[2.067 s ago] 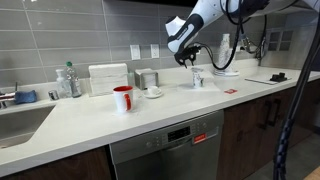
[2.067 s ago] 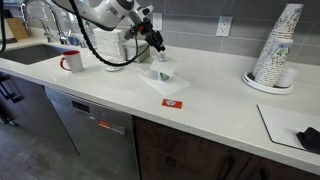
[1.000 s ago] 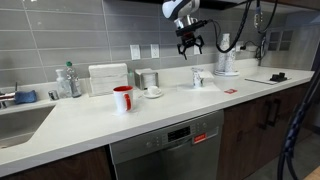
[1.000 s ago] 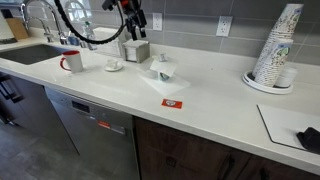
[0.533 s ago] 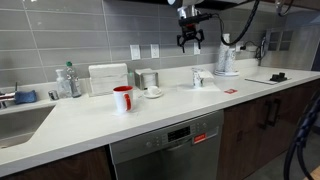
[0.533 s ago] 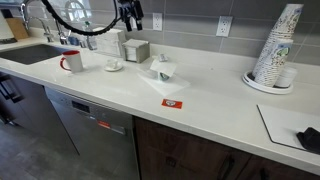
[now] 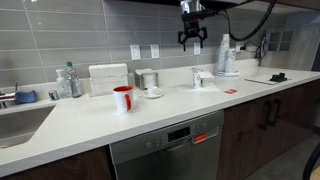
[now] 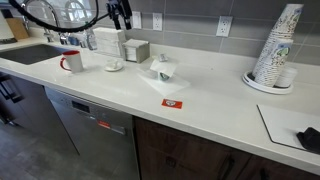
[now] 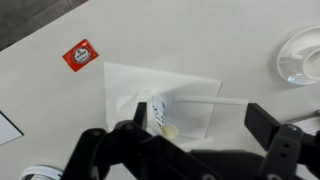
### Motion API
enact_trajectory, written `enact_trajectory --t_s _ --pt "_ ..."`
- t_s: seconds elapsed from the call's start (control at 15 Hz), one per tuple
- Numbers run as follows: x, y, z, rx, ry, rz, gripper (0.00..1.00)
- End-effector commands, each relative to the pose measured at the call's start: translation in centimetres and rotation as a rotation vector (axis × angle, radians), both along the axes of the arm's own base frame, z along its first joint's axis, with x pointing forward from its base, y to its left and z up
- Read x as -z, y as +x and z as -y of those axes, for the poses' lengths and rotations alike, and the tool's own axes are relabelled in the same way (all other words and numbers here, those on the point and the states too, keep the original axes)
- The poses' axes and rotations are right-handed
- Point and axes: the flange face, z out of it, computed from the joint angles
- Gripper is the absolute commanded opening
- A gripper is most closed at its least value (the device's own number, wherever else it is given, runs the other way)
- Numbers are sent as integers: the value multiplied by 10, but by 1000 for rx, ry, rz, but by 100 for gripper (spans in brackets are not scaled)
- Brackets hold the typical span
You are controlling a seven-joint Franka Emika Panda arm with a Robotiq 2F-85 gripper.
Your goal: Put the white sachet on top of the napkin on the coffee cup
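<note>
The coffee cup (image 7: 197, 76) (image 8: 161, 67), small and pale with a green mark, stands on the white counter with a white napkin (image 9: 185, 85) at it. In the wrist view, looking straight down, a narrow white strip (image 9: 200, 103) that looks like the white sachet lies across the napkin beside the printed cup (image 9: 158, 110). My gripper (image 7: 191, 38) (image 8: 120, 15) (image 9: 200, 135) hangs high above the counter, well clear of the cup. Its jaws stand wide open with nothing between them.
A red sachet (image 8: 172, 102) (image 9: 80, 55) lies near the counter's front edge. A red mug (image 7: 122, 98), a saucer with a small cup (image 7: 153, 92), a steel canister (image 7: 147, 79) and a napkin box (image 7: 108, 78) stand further along. A stack of paper cups (image 8: 278, 45) is at one end, a sink (image 7: 20, 120) at the other.
The gripper has risen from just above the coffee cup to high over the counter and drifted sideways. It went from half open to wide open. The cup and napkin have not moved.
</note>
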Motion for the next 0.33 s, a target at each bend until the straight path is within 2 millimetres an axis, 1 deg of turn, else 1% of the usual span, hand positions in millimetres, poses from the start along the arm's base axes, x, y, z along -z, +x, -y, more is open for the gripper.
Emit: enact_trajectory --t_s 0.0,0.13,0.27 --pt "-2 -8 -2 12 5 -6 100" --pt "-1 -22 -7 21 13 -14 100" --pt "-1 -28 -10 25 16 -17 100"
